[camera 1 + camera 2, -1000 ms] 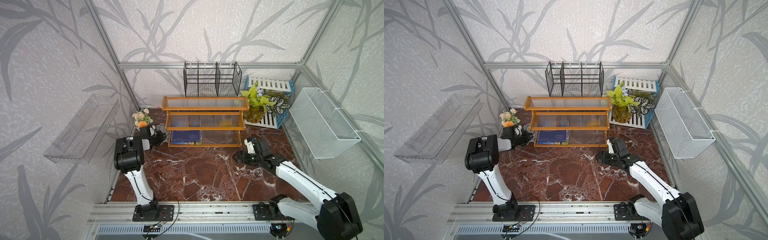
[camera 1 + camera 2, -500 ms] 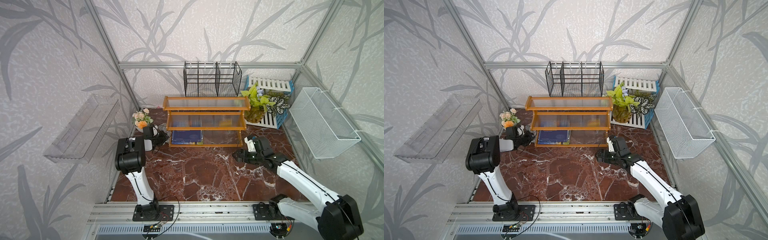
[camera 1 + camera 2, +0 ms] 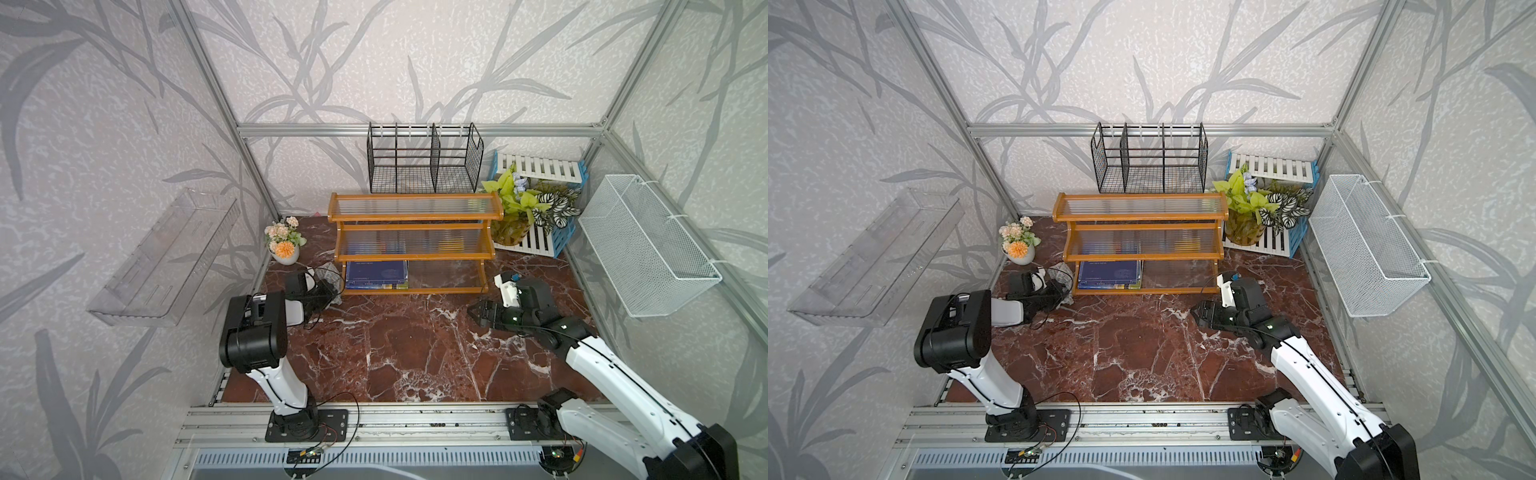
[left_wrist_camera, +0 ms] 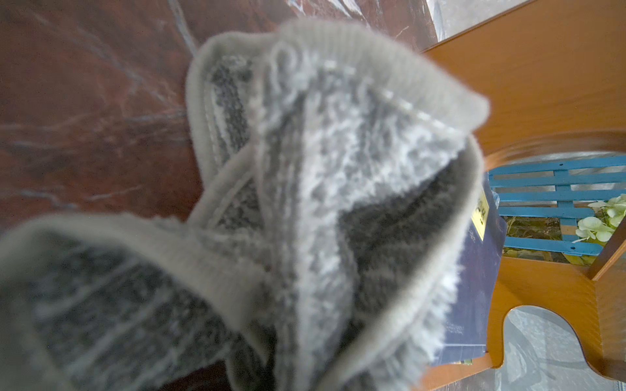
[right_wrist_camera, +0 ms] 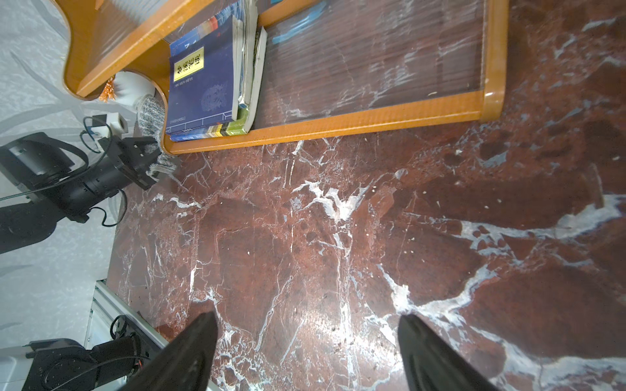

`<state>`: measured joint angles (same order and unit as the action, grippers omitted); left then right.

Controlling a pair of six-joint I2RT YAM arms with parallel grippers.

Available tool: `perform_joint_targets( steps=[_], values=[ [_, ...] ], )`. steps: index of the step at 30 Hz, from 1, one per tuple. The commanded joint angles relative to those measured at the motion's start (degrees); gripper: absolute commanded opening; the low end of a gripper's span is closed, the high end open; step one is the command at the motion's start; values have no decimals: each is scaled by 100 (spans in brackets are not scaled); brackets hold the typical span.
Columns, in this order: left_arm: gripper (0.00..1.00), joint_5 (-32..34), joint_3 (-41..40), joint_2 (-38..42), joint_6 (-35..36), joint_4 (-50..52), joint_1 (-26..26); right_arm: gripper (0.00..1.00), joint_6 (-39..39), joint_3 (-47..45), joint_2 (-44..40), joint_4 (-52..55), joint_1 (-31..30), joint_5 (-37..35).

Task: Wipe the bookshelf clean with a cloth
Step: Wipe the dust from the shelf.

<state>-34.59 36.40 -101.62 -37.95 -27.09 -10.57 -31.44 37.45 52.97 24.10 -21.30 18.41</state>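
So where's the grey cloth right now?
In both top views the grey cloth is bunched in the left gripper, just outside the left end of the bottom tier of the bookshelf, in front of the flower pot.

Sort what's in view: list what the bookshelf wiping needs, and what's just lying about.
For the job:
bookshelf
cloth, clamped in the left gripper

Lying about:
books on the bottom shelf
black wire rack
white wire basket
flower pot
leafy plants
clear wall tray
right gripper, open and empty
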Motion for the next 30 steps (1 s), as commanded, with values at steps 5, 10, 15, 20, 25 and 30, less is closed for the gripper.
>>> perform_joint_targets(
  steps=[5, 10, 15, 20, 25, 30],
  values=[
    [5, -477, 1215, -912, 73, 258, 81, 89, 31, -17, -189, 232, 27, -204],
    [5, -762, 2297, -1750, 45, 474, 81, 89, 32, 159, -99, 368, 29, -360],
    [5, -980, 3195, -2485, -55, 547, 111, 90, 9, 312, -77, 499, 29, -515],
    [5, -1397, 3599, -2831, -420, 102, 179, 90, -52, 397, 16, 493, 29, -532],
    [5, -1399, 3423, -2353, -342, 157, 239, 90, -90, 380, 106, 332, 23, -379],
    [5, -1401, 2894, -1485, -471, -32, 233, 90, -146, 358, 74, 269, 29, -221]
  ],
)
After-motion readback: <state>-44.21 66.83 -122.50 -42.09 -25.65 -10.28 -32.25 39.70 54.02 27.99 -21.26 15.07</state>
